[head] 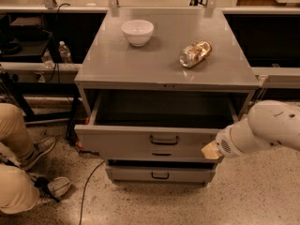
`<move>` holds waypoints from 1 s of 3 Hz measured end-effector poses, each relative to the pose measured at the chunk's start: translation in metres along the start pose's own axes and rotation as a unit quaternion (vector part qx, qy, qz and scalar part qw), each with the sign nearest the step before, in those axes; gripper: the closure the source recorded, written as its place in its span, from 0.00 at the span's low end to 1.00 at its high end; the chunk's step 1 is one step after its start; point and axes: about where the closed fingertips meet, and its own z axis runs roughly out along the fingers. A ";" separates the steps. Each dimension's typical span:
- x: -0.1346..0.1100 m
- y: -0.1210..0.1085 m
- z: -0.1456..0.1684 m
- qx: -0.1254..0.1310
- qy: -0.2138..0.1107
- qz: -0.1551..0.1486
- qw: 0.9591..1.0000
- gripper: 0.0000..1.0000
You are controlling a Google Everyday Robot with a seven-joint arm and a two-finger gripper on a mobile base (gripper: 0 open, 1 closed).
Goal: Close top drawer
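Note:
The top drawer is a wide grey metal drawer with a small dark loop handle in the middle of its flat front. It stands partly pulled out from the grey cabinet, and its inside looks empty. My gripper is at the right end of the drawer front, at the tip of my white arm that comes in from the right. It seems to rest against the front's right end.
A white bowl and a shiny can lie on the cabinet top. Two lower drawers sit beneath. A seated person's legs and shoes are at the left. A cable runs across the floor.

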 end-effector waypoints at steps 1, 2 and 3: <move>-0.006 -0.009 0.007 0.004 -0.008 0.002 1.000 1.00; -0.020 -0.029 0.021 0.005 -0.028 0.004 1.000 1.00; -0.029 -0.039 0.028 0.005 -0.039 0.006 0.999 1.00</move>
